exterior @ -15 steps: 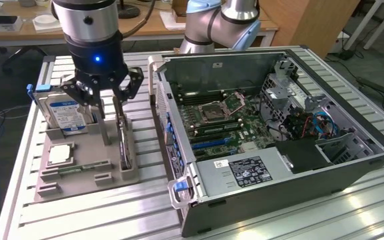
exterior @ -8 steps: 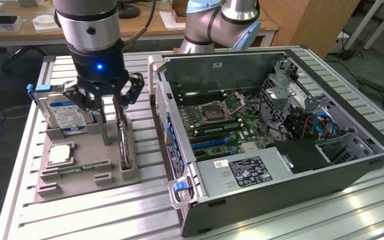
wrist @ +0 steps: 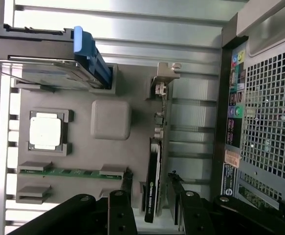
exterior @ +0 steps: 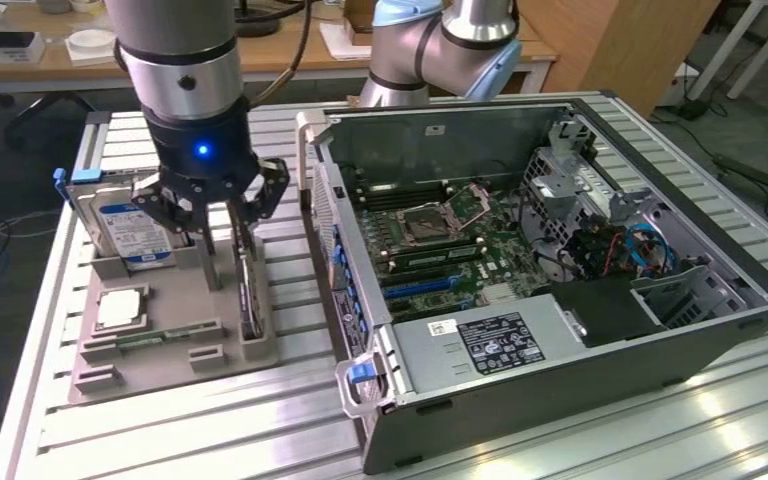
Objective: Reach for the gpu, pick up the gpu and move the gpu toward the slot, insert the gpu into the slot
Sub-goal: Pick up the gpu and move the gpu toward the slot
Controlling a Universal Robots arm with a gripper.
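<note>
1. The hand is partly open and gripping nothing. In the wrist view its two fingers stand one on each side of the gpu, with a bit of daylight on both sides, so I'd call it bracketed, not clamped.
2. The gpu stands on its thin edge in the grey tray, right under the hand. Its long axis runs along the tray, roughly parallel to the near wall of the computer case. The fingers cross its thin dimension over the black fan-shroud part. The metal bracket is at the opposite end from them.
3. The tray also holds a memory stick, a processor chip and a hard drive. All are on the side of the card away from the case, and the hand touches none of them.
4. The tray and case both sit on the ribbed aluminium desk.
5. The slot is a blue strip on the green motherboard inside the open case. It's off to the exterior view's right of the card, with the case wall in between, so the two are well apart. Its long axis looks about crosswise to how the card lies now.
</note>
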